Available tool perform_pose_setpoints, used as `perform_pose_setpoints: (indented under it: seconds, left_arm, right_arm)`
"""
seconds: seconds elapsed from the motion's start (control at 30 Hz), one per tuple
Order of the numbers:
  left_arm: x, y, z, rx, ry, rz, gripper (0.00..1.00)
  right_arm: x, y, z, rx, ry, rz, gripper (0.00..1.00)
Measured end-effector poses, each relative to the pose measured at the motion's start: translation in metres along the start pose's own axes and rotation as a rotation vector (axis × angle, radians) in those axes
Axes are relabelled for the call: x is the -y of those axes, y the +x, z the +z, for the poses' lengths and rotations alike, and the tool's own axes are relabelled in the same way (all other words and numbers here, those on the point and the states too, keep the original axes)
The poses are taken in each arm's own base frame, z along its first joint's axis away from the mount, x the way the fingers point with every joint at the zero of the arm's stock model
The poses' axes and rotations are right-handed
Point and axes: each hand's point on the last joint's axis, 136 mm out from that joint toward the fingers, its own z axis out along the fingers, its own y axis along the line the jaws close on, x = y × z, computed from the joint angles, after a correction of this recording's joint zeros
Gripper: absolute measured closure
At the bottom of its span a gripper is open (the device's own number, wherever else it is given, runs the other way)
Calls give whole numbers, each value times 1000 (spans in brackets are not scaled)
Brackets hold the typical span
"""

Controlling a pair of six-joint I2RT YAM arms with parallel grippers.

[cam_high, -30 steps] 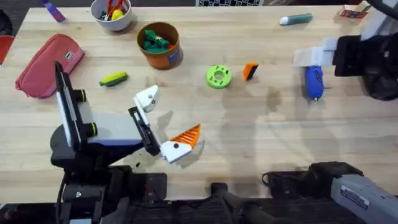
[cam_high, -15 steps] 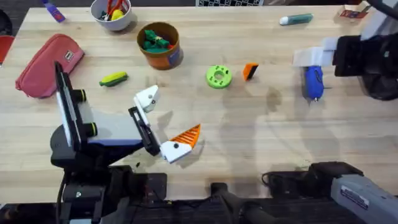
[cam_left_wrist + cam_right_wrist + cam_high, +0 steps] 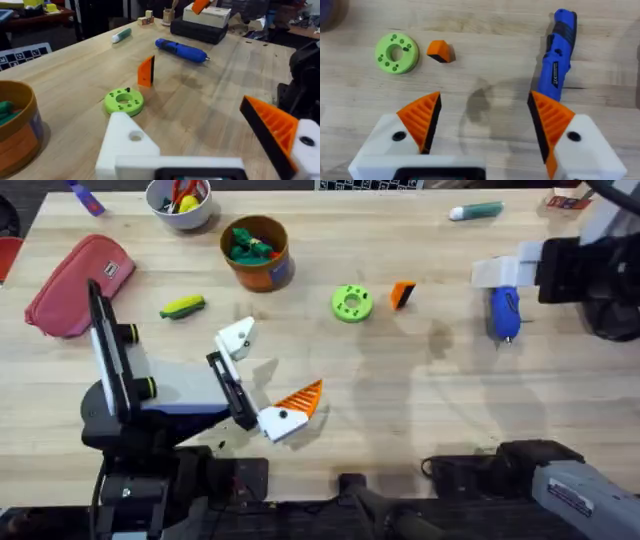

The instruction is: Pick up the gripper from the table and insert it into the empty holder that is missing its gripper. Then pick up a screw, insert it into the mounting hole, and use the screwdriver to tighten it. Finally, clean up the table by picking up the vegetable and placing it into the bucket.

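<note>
The loose orange gripper point(image 3: 402, 294) point(image 3: 146, 71) point(image 3: 440, 51) stands on the table beside a green disc point(image 3: 351, 303). My left gripper point(image 3: 268, 372) point(image 3: 200, 142) is open; one side is the bare white holder point(image 3: 237, 338) point(image 3: 127, 145), the other carries an orange ribbed finger point(image 3: 298, 399). The blue screwdriver point(image 3: 504, 310) point(image 3: 559, 55) lies at the right, just beyond my right gripper point(image 3: 500, 273) point(image 3: 485, 120), which is open with nothing between its pads. The yellow corn vegetable point(image 3: 182, 307) lies left of the orange-brown bucket point(image 3: 270, 272), which holds green toys.
A red pouch point(image 3: 78, 283) lies at the far left. A white bowl point(image 3: 180, 202) with scissors stands at the back left, and a teal marker point(image 3: 475, 212) lies at the back right. Bare wood spans the middle of the table point(image 3: 420, 390).
</note>
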Motion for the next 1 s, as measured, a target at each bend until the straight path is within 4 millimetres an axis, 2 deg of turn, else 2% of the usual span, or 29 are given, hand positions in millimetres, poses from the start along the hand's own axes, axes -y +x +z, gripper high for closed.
perform_pose_setpoints:
  seconds: [0.6, 0.77, 0.87, 1.0]
  left_arm:
    - [0, 0, 0, 0, 0, -1, 13]
    - [0, 0, 0, 0, 0, -3, 15]
    - [0, 0, 0, 0, 0, -3, 15]
    - [0, 0, 0, 0, 0, -3, 15]
  right_arm:
    - [0, 0, 0, -1, 0, 1, 7]
    - [-4, 1, 1, -91, -9, 1, 8]
    - [-13, -8, 7, -149, -25, -10, 8]
    - [-28, -17, 26, -213, -50, -40, 8]
